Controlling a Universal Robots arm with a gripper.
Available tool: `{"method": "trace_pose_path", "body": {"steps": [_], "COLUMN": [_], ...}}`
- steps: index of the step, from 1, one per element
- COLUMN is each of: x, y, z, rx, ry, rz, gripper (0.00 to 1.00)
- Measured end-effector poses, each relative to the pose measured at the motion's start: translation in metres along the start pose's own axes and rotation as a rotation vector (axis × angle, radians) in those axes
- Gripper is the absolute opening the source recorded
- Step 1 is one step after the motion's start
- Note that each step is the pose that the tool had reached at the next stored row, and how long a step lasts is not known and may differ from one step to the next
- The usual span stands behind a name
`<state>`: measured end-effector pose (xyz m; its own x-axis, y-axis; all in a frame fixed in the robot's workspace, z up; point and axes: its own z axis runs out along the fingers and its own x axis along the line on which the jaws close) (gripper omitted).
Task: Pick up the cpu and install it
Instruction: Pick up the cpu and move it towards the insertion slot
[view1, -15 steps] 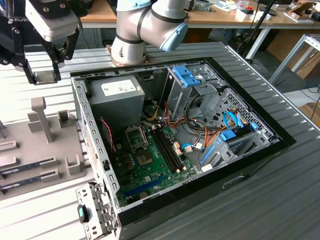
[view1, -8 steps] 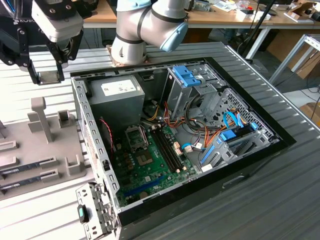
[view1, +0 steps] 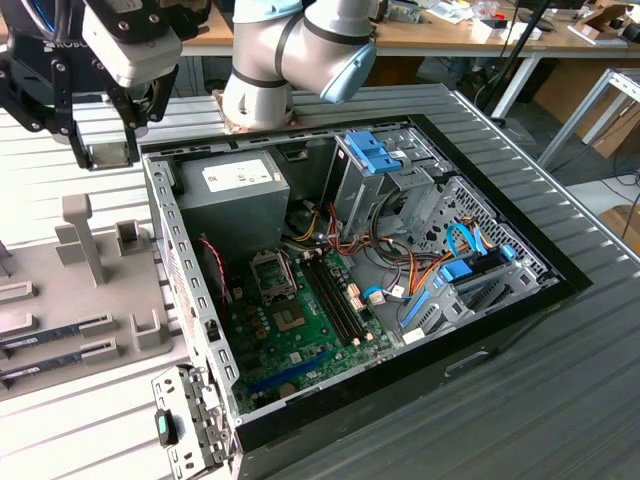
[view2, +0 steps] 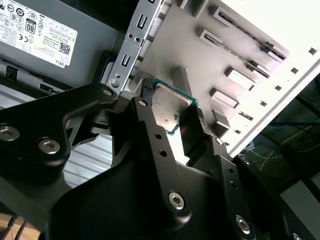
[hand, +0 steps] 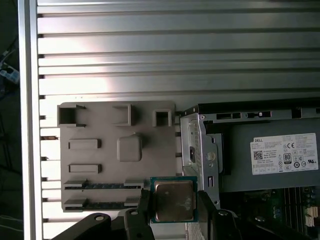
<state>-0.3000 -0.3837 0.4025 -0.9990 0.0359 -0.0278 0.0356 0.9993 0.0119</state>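
Note:
In both wrist views the cpu (hand: 173, 200) (view2: 169, 107), a silver square with a thin green rim, sits clamped between the black fingers of my gripper (hand: 173, 207) (view2: 170, 117). It hangs above the edge of the grey parts tray (hand: 100, 125), beside the case's metal side wall (hand: 195, 145). In the exterior view my gripper (view1: 103, 135) is high at the back left, just outside the open computer case (view1: 190, 330). The empty processor socket (view1: 270, 272) lies on the green motherboard (view1: 300, 335) inside the case.
The tray (view1: 60, 290) holds dark memory sticks (hand: 100, 185) and upright grey holders (view1: 85, 235). The grey power supply (view1: 235, 190) fills the case's back corner near the gripper. Memory slots (view1: 335, 295), orange and blue cables and drive cages (view1: 400, 180) crowd the case on the exterior view's right.

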Motion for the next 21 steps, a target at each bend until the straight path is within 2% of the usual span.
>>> {"method": "trace_pose_path", "body": {"steps": [21], "x": [-0.0159], "y": [0.0005], "z": [0.0041], "rx": [0.0], "ry": [0.0], "rz": [0.0], "gripper": [0.47]}}
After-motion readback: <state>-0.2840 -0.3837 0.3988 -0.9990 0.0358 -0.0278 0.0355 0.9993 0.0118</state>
